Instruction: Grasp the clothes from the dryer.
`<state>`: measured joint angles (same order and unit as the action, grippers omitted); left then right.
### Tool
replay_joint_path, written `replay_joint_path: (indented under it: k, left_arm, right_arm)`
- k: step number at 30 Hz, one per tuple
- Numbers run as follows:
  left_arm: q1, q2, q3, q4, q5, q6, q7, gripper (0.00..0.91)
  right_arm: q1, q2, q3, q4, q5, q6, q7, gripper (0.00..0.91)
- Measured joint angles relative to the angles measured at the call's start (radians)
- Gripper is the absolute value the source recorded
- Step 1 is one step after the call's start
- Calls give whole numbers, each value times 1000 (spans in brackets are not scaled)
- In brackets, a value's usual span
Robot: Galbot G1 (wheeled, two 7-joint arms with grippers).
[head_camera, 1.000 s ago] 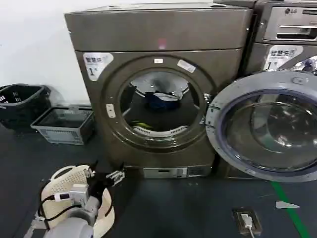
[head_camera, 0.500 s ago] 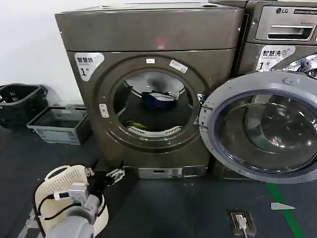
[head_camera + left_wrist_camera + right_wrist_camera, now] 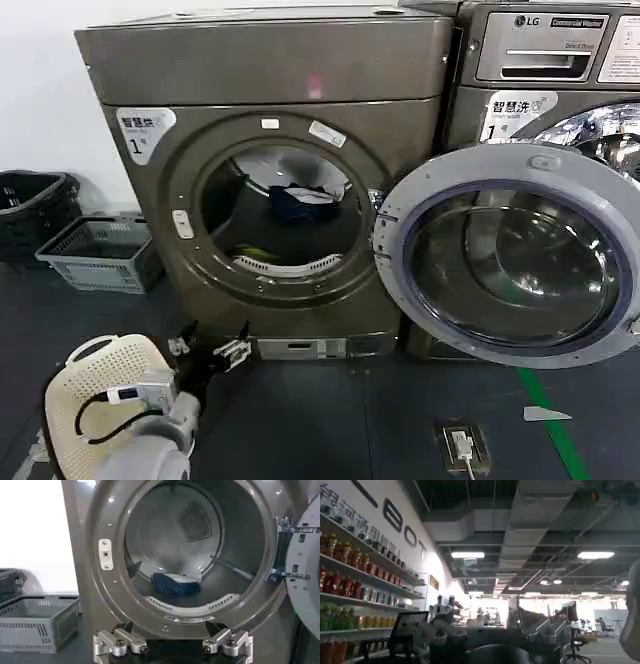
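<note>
The left gripper (image 3: pixel 212 352), jaws spread wide, waits low before the big bronze-grey dryer (image 3: pixel 270 170). It should reach straight through the round hole to the dark navy cloth (image 3: pixel 175 584).

A laundry corner inside a large commercial or demonstration hall. Centre frame stands the dryer (image 3: pixel 270 190), a big bronze-grey front-loader with a "1" sticker (image 3: pixel 140 133), its round door (image 3: pixel 510 255) swung open; at the upper right sits an LG-branded machine (image 3: pixel 550 60) like those in coin laundries. Plastic laundry baskets (image 3: pixel 95 255) rest on the dark floor (image 3: pixel 320 420) at the left, and a green line (image 3: pixel 550 425) marks it at the lower right. The right wrist view shows shop shelves of bottled drinks (image 3: pixel 350 580), large wall lettering (image 3: pixel 395 517), exposed ceiling ducts (image 3: pixel 540 510) and strip lights (image 3: pixel 470 555).
</note>
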<state>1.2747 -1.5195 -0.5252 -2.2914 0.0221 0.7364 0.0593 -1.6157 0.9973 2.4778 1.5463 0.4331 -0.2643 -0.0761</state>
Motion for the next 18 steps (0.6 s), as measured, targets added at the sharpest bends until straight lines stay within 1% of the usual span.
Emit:
replay_joint_path:
  k: [11,18]
  left_arm:
    - [1,-2,3,3,-1,0,0,907]
    - [1,-2,4,3,-2,0,0,907]
  right_arm:
    - [-2,5,3,0,7,5,-1,907]
    - [-6,6,7,4,27,13,4,907]
